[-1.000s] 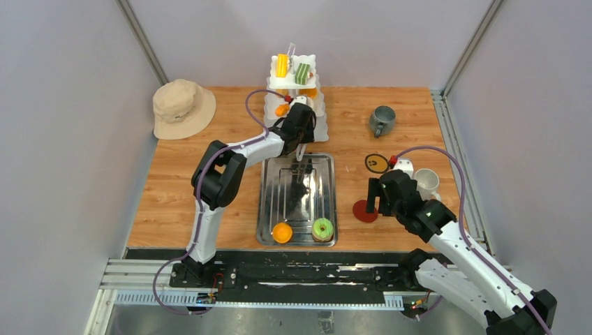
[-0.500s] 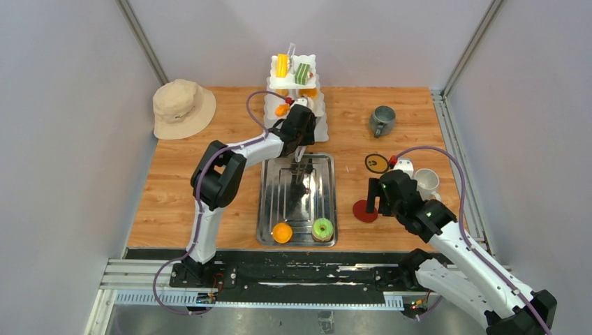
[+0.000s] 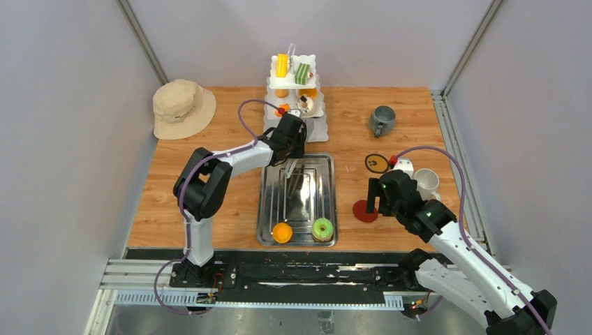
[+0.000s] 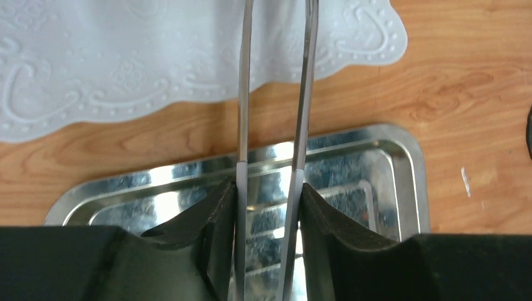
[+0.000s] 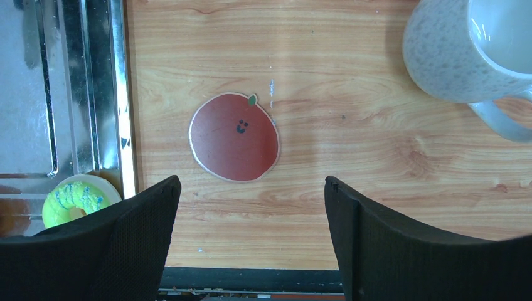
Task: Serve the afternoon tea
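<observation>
Between the left fingers, closed narrow on them, run steel tongs, reaching out over the tray rim and the base of the white stand. Below the right fingers, spread wide and holding nothing, a red coaster lies on the desk. A white mug stands ahead to their right, and a green donut sits in the tray at their left.

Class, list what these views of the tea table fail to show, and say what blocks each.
Tips of the tongs: left wrist view, cut off by the top edge.
White mug: right wrist view, cut off by the top and right edges.
Middle-tier pastries: top view, partly under the upper tier, too small to identify.
</observation>
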Tool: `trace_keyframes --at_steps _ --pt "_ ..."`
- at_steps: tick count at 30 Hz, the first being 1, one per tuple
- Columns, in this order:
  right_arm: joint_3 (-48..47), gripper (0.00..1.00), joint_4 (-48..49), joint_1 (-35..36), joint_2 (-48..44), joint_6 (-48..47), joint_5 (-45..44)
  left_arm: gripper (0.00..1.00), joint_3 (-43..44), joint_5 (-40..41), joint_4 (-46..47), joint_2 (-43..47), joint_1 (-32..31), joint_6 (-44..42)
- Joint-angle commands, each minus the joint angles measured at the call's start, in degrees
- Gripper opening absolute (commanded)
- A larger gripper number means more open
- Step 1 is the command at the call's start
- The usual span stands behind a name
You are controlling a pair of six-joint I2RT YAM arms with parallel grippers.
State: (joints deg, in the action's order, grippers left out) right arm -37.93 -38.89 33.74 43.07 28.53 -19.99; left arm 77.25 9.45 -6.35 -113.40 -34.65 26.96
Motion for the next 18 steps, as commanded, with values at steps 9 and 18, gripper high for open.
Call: trace_keyframes --at_steps 9,18 --pt "0.24 0.84 -0.09 0.4 -0.03 0.13 -0.44 0.16 -12.73 -3.95 -4.44 19.81 -3.31 -2.85" --pt "-1.54 0.84 -0.1 0.34 1.06 -0.75 -0.4 0.18 -20.03 -16.69 -23.42 38.15 -7.48 -17.32"
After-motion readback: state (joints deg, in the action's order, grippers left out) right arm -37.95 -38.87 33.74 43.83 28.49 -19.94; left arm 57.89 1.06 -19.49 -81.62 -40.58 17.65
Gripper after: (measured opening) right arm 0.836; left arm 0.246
